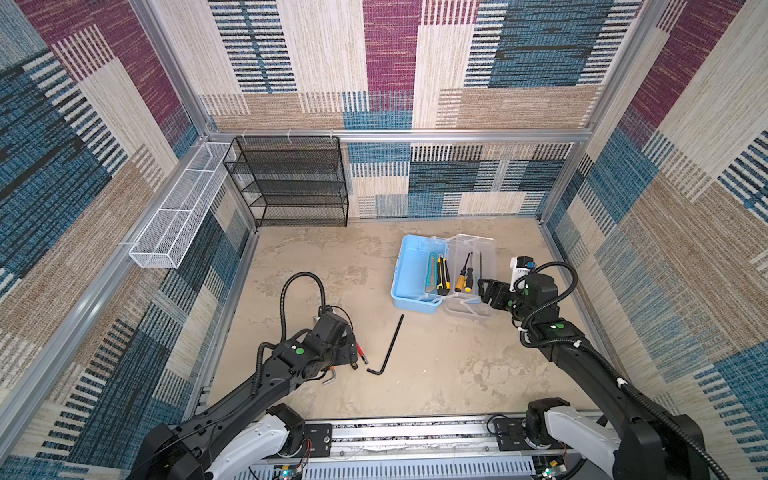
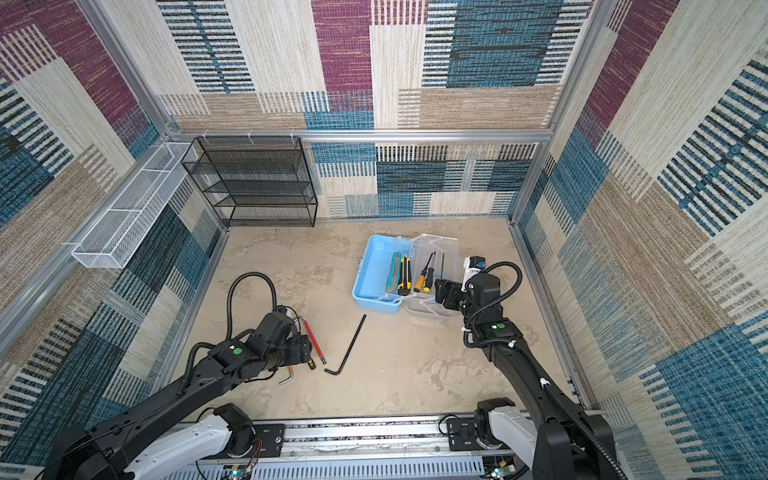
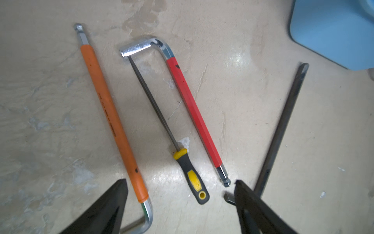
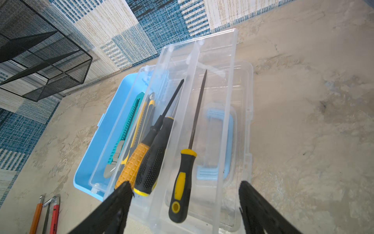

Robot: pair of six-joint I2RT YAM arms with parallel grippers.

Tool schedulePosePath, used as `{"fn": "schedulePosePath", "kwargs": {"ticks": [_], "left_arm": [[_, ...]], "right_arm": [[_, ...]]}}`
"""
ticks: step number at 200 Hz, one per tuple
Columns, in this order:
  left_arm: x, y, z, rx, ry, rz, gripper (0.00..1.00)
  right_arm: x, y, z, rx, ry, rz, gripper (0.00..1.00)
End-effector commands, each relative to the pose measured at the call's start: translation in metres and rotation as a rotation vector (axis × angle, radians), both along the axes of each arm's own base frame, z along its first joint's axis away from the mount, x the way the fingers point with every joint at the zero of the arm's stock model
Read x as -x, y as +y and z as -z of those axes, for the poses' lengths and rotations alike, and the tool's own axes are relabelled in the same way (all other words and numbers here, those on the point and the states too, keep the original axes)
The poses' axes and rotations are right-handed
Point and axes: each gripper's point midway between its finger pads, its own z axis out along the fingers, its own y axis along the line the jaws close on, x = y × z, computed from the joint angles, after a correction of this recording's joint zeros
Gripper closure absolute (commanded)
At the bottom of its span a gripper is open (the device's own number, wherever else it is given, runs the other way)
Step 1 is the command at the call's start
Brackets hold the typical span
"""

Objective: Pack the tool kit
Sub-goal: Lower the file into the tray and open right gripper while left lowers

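Packing is partway through, at the stage of gathering loose tools. The light blue plastic box (image 1: 410,270) stands open at the right rear of the table (image 1: 436,374). Its clear lid (image 4: 245,113) is folded flat beside it, and the clear divided tray (image 4: 216,81) rests across both. A teal utility knife (image 4: 125,131) and a yellow-and-black one (image 4: 141,121) lie where the tray overlaps the box. Next to them are an orange-handled screwdriver (image 4: 134,168) and a black-handled one (image 4: 153,156), and a thin black-and-yellow-handled screwdriver (image 4: 183,182) has its own compartment. The right jaws hang wide apart over the tray's near end, holding nothing. The left jaws, also apart and empty, hover over what is left on the table: an orange-sleeved hex key (image 3: 109,115), a red-sleeved hex key (image 3: 192,109), a second thin yellow-and-black-handled screwdriver (image 3: 190,174) between them, and a long black hex key (image 1: 388,347) a little aside. The likely next move is for the left jaws to drop close to the table and close on one of these flat, slim tools without nudging its neighbours. After the tools are in, the tray must be seated and the lid shut.
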Motion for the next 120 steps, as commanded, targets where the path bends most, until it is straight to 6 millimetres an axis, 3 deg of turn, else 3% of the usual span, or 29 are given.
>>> {"fn": "schedulePosePath", "kwargs": {"ticks": [1,58,120], "left_arm": [[0.007,0.000,0.008,-0.006,0.047,-0.019,0.21],[0.011,-0.007,0.018,-0.036,0.093,0.010,0.33],[0.008,-0.007,0.025,-0.080,0.107,0.014,0.34]], "right_arm": [[-0.005,-0.004,-0.010,0.018,-0.053,0.017,0.15],[-0.002,-0.009,-0.008,0.037,-0.059,0.039,0.13],[0.007,-0.015,-0.009,0.040,-0.074,0.064,0.10]]}}
